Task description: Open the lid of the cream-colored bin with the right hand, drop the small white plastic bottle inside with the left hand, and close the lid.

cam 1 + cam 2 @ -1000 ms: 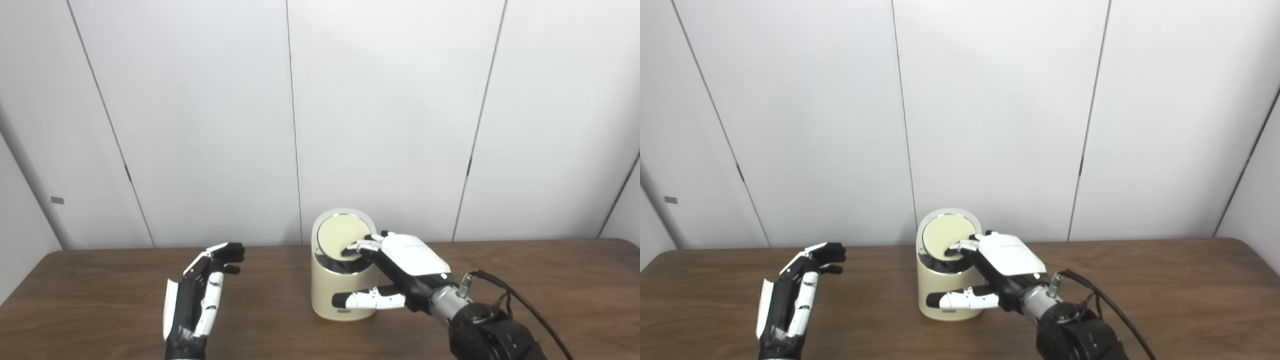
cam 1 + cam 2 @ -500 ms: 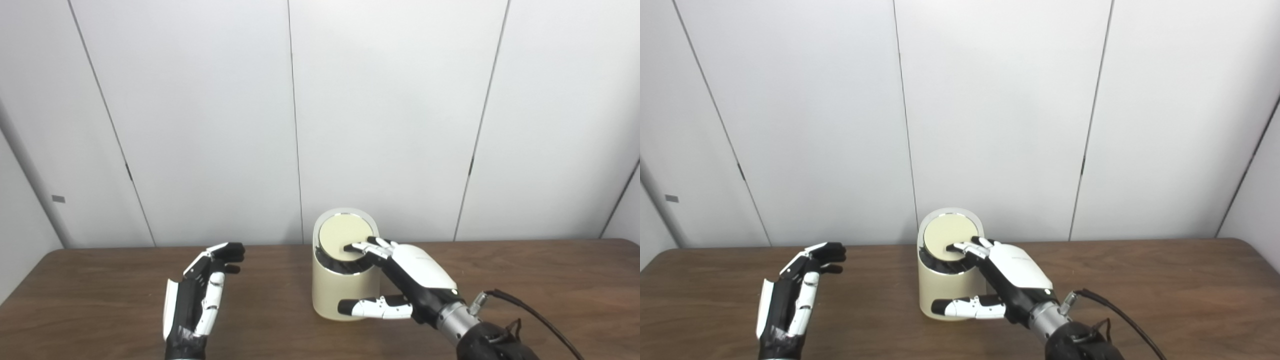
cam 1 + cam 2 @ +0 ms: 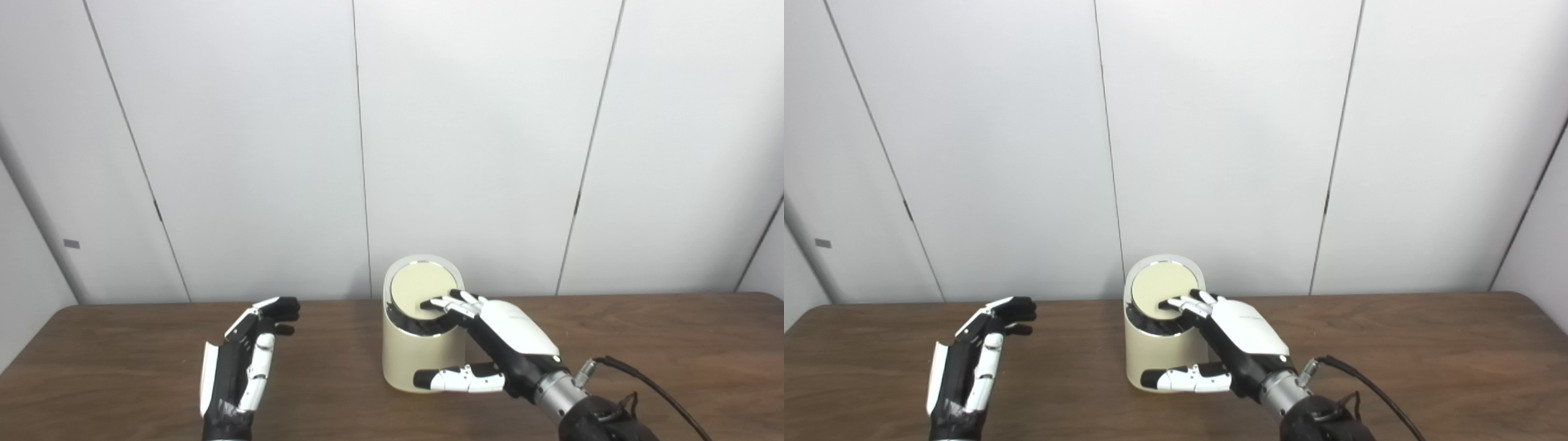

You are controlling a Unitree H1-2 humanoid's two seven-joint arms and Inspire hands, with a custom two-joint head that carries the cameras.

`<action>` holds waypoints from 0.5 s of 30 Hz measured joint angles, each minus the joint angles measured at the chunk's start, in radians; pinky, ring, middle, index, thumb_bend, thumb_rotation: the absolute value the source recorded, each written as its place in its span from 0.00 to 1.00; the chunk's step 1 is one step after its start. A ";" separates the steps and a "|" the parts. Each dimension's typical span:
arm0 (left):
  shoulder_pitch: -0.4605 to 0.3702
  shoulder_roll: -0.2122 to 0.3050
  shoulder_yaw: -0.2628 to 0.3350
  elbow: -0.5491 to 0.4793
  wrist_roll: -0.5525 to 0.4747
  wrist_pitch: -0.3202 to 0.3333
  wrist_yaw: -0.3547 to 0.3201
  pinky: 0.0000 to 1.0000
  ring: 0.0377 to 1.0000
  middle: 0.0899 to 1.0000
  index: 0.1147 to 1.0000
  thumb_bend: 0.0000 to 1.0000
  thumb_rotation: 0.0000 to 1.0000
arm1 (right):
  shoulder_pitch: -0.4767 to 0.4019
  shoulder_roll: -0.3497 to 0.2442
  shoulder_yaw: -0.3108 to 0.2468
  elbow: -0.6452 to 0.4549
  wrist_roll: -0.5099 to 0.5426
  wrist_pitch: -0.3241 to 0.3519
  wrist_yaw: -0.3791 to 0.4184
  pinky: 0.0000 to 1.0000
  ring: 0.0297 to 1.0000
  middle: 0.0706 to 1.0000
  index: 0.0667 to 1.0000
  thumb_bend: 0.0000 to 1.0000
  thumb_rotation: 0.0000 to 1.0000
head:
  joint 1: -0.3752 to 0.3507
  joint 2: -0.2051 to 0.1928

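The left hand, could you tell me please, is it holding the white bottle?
No, the left hand is open with empty fingers above the table.

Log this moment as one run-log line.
right hand: open, fingertips on lid | left hand: open | white bottle: unseen

Lab-like room: white wall panels (image 3: 478, 147), bare table (image 3: 674, 343)

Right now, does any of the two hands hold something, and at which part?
Nothing is held. The left hand is open and empty above the table. The right hand only rests its fingertips on the bin's lid, its thumb beside the bin.
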 measured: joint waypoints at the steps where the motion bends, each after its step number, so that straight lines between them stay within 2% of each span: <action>1: 0.000 0.000 0.000 0.000 0.000 0.000 0.000 0.61 0.66 0.66 0.64 0.34 0.83 | 0.001 0.000 -0.001 0.001 0.003 -0.004 -0.002 1.00 0.95 0.90 0.86 0.72 0.83 | 0.000 0.000; 5: 0.000 0.000 0.000 0.000 -0.001 0.000 0.000 0.61 0.66 0.66 0.64 0.35 0.82 | 0.012 0.001 -0.009 0.007 0.025 -0.022 -0.033 0.98 0.94 0.90 0.86 0.73 0.82 | 0.000 -0.002; 7: 0.000 0.000 0.000 0.000 -0.001 0.000 0.000 0.61 0.66 0.66 0.64 0.35 0.82 | 0.020 0.004 -0.018 0.020 0.042 -0.056 -0.068 0.93 0.93 0.89 0.85 0.73 0.79 | 0.000 -0.002; 10: 0.000 0.000 0.000 0.000 0.000 0.000 0.000 0.61 0.66 0.66 0.64 0.35 0.83 | 0.039 0.016 -0.037 0.042 0.064 -0.100 -0.131 0.89 0.93 0.92 0.88 0.72 0.78 | 0.000 -0.002; 15: 0.000 0.000 0.000 0.000 0.000 0.000 0.000 0.61 0.66 0.66 0.64 0.35 0.84 | 0.073 0.030 -0.064 0.075 0.085 -0.137 -0.216 0.85 0.95 0.96 0.92 0.72 0.83 | -0.002 -0.003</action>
